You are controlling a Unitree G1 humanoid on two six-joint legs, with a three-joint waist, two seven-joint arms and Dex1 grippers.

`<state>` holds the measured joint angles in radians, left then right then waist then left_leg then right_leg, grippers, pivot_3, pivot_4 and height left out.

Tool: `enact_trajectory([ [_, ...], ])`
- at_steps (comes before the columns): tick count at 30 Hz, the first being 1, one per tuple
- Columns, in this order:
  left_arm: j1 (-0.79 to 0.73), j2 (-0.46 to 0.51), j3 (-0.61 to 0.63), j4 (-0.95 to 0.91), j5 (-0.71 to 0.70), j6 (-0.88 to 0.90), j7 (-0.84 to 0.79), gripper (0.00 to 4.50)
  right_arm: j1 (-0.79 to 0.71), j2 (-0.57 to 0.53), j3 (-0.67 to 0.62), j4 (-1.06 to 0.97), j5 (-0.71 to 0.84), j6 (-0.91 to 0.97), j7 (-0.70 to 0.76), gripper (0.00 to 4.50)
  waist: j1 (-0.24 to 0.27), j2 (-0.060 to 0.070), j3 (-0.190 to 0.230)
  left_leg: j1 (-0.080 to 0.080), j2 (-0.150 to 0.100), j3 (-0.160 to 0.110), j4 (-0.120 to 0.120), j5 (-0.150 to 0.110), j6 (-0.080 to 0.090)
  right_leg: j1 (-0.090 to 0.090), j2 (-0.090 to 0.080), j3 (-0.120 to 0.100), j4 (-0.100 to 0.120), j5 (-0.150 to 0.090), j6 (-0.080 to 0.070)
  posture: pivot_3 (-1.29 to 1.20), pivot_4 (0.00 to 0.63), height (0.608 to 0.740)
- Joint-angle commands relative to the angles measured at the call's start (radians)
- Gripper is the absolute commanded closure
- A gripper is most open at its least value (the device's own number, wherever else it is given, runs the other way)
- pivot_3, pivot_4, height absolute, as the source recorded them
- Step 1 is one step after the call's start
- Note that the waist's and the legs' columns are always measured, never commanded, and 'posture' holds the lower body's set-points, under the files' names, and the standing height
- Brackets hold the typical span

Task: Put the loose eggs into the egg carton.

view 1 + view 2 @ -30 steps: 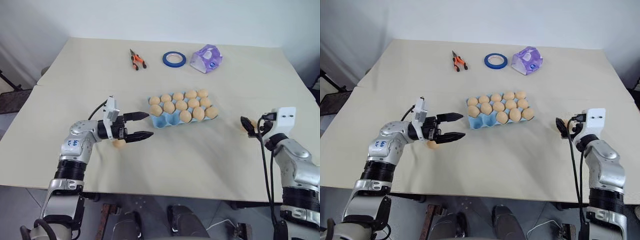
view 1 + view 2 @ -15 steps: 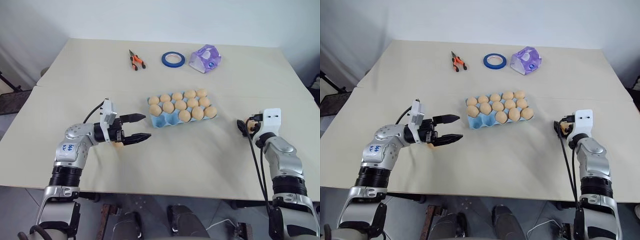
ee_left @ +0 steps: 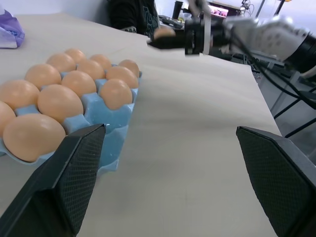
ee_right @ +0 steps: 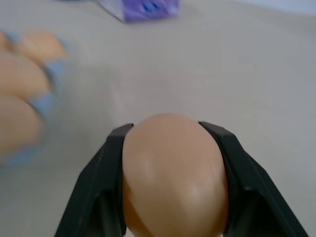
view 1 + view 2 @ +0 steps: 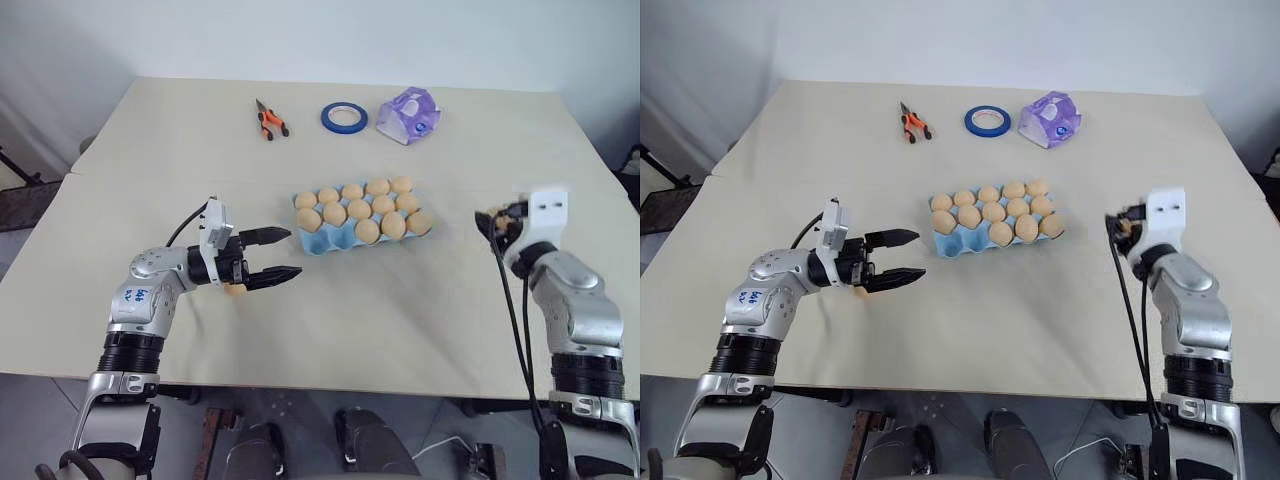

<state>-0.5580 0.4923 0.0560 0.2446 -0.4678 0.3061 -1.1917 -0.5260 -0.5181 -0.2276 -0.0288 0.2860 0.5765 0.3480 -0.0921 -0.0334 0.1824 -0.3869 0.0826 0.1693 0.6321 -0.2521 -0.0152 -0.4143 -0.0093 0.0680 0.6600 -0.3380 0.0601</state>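
**Carrying one egg toward the last free cups**

The step in hand is to bring the egg (image 4: 173,173) held by the right hand (image 5: 1118,225) over to the egg carton (image 5: 322,241). To do it well, the hand should travel slowly and stay above the eggs already seated, then come down over a free cup at the end of the carton nearest the left hand, and let go only when the egg sits in it. The grip should stay gentle, because a shell may crack or slip.

The right hand is closed on this egg, one finger on each side, clear of the counter (image 5: 400,310), with the carton well apart on its inner side.

The left hand (image 5: 281,254) is wide open and holds nothing. Another loose egg (image 5: 236,289) lies on the counter just beside its wrist, and the carton is near, in front of its fingertips.
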Motion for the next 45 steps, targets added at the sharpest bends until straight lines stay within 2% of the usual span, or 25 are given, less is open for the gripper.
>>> enact_trajectory([
  [1,0.004,0.026,0.037,-0.023,-0.016,-0.009,0.006,0.00,-0.075,0.039,0.069,-0.130,0.046,0.095,0.006,2.83,0.001,0.000,0.000,0.000,0.000,-0.001,0.000,0.000,0.000,0.000,0.000,-0.001,0.000,0.000,0.000,0.00,0.150,0.740],
  [9,0.033,0.073,0.087,-0.043,-0.020,-0.008,0.036,0.00,-0.172,0.197,0.287,-0.100,0.015,0.124,0.032,2.83,0.005,0.000,0.000,-0.003,0.000,-0.001,-0.001,0.000,0.000,-0.002,0.000,-0.002,-0.001,0.000,-0.001,0.00,0.150,0.740],
  [20,0.129,0.111,0.142,-0.152,-0.048,0.023,0.087,0.00,-0.163,0.231,0.395,-0.003,-0.048,0.069,0.103,2.83,0.006,-0.001,0.000,-0.007,0.000,-0.001,0.000,0.000,0.001,-0.005,-0.001,-0.003,-0.001,-0.001,-0.001,0.00,0.150,0.740],
  [28,0.155,0.113,0.154,-0.185,-0.056,0.036,0.114,0.00,-0.157,0.235,0.402,0.007,-0.066,0.065,0.134,0.06,0.004,-0.001,0.000,-0.006,0.000,-0.001,-0.001,0.000,0.000,-0.005,-0.001,-0.003,0.000,-0.001,-0.001,0.00,0.150,0.740],
  [36,0.145,0.118,0.161,-0.179,-0.059,0.037,0.128,0.00,-0.168,0.197,0.356,-0.038,-0.040,0.059,0.184,0.06,0.005,-0.001,0.000,-0.006,0.000,-0.001,-0.001,0.000,0.000,-0.005,-0.001,-0.003,-0.001,-0.001,-0.001,0.00,0.150,0.740],
  [40,0.153,0.134,0.187,-0.178,-0.059,0.038,0.151,0.00,-0.119,0.102,0.267,-0.105,0.031,-0.031,0.316,0.06,0.007,-0.001,0.000,-0.007,0.000,-0.001,-0.001,-0.001,0.001,-0.005,-0.001,-0.003,-0.001,-0.001,-0.001,0.00,0.150,0.740],
  [45,0.230,0.167,0.309,-0.218,-0.069,0.047,0.252,0.00,0.055,-0.069,0.125,-0.122,0.169,-0.129,0.586,0.06,0.010,-0.001,0.000,-0.006,0.001,-0.003,-0.002,-0.003,0.001,-0.003,0.000,-0.006,-0.005,-0.001,-0.001,0.00,0.150,0.740],
])
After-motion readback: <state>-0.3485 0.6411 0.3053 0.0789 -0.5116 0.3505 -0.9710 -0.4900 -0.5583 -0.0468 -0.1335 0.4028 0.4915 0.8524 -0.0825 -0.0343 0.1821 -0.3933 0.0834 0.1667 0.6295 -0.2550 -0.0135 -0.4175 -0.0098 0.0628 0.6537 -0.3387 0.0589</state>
